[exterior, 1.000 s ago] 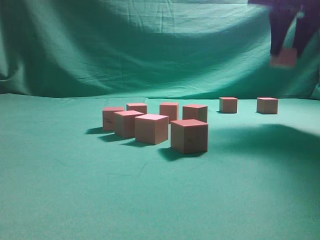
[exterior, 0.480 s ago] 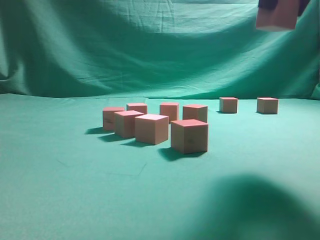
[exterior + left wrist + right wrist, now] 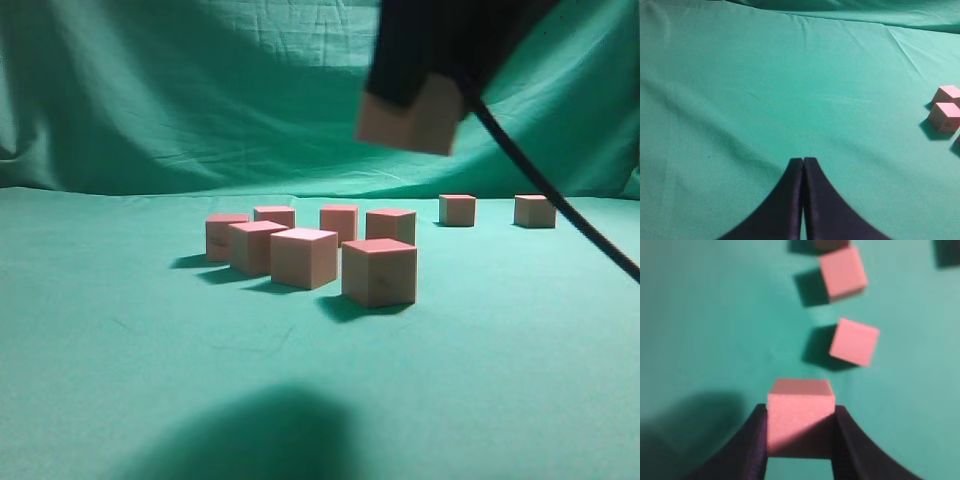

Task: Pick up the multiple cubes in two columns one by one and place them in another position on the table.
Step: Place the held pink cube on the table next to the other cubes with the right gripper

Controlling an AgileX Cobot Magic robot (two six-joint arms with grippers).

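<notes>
The black two-fingered right gripper, clamped on a small pinkish-red matte cube, hangs upper centre, above bare green cloth table lower left; the left gripper, fingers together, idles.

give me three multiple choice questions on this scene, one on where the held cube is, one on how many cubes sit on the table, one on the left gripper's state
1. Where is the held cube?
A. in the air above the table
B. on top of another cube
C. on the table's front edge

2. How many cubes rest on the table in the exterior view?
A. five
B. nine
C. twelve

3. How do the left gripper's fingers stand?
A. wide apart
B. closed on a cube
C. pressed together, holding nothing

Answers:
1. A, the right gripper clamps it well above the resting cubes.
2. B, seven in the near cluster and two far right.
3. C, the left wrist view shows them touching with only cloth beyond.
</notes>
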